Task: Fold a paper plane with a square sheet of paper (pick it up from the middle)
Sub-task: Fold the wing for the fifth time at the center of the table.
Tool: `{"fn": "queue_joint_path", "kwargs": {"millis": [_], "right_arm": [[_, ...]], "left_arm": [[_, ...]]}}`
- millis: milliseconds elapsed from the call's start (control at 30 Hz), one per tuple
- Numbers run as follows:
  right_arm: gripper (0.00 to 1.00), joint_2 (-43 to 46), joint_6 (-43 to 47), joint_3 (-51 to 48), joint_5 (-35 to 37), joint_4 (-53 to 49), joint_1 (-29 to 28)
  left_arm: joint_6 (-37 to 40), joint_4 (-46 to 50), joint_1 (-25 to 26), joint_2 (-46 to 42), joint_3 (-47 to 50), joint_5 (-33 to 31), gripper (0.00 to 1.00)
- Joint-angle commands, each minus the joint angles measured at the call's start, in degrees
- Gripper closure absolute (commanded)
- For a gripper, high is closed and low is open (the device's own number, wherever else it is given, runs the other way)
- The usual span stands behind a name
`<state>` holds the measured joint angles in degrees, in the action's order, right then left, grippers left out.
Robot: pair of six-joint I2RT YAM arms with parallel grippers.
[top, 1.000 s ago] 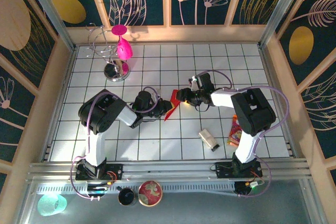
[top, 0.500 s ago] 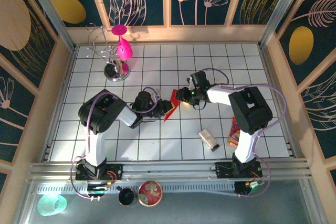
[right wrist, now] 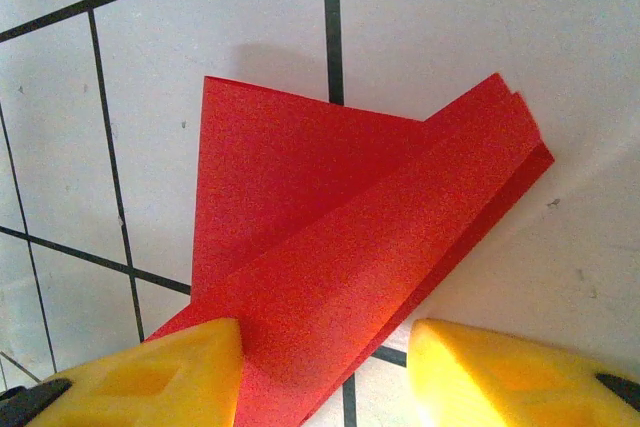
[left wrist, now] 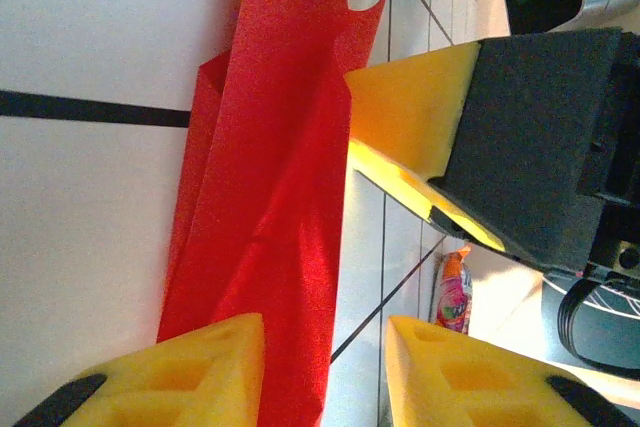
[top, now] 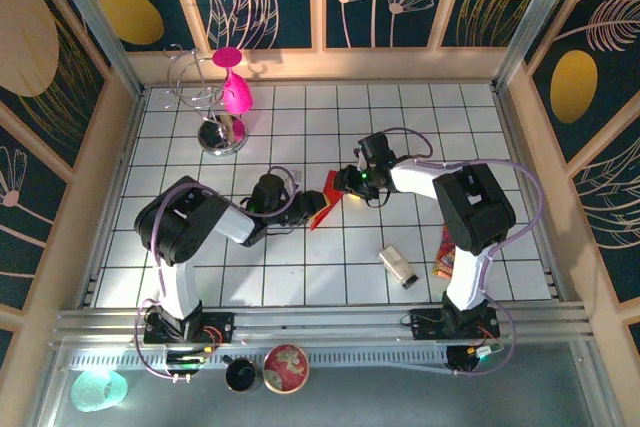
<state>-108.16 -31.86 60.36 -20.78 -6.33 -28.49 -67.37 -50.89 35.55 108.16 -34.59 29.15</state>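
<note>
The square sheet of paper is folded into a narrow, creased red paper plane (top: 324,201) that lies flat on the white tiles at the table's middle. My left gripper (top: 306,210) is at its near-left end. In the left wrist view the jaws (left wrist: 325,372) stand open. The red paper (left wrist: 270,197) runs along the left finger (left wrist: 200,367), and bare tile separates it from the other finger. My right gripper (top: 346,185) is at the far-right end. In the right wrist view it (right wrist: 325,372) is open astride the folded paper (right wrist: 350,237), with one fingertip (right wrist: 190,357) touching the paper.
A magenta goblet (top: 236,90) hangs on a chrome stand (top: 219,135) at the back left. A printed snack packet (top: 446,251) and a small silver pack (top: 398,265) lie near the right arm's base. Wooden walls enclose the tiled floor.
The left jaws have opened off the paper and the left arm's elbow has swung left. The right gripper has kept its place at the paper, which has stayed put.
</note>
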Motion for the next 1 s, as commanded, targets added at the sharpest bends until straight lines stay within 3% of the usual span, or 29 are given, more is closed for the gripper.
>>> {"fn": "queue_joint_path", "kwargs": {"millis": [0, 233, 500, 967], "right_arm": [[0.50, -7.18, 0.83, -1.21, 6.10, 1.78, -1.11], [0.50, -7.22, 0.72, -1.21, 5.86, 1.79, -1.13], [0.50, -7.27, 0.57, -1.27, 5.75, 1.90, -1.13], [0.50, -7.09, 0.39, -1.39, 5.31, 2.20, -1.13]], "left_arm": [[2.59, 3.61, -0.39, -3.67, 1.15, -2.46, 0.62], [10.88, 16.51, 0.55, -11.28, 0.70, -8.85, 0.59], [21.67, 34.07, 6.40, -12.80, -6.54, -19.24, 0.59], [30.97, 40.81, 11.05, -10.34, -12.43, -26.72, 0.68]]}}
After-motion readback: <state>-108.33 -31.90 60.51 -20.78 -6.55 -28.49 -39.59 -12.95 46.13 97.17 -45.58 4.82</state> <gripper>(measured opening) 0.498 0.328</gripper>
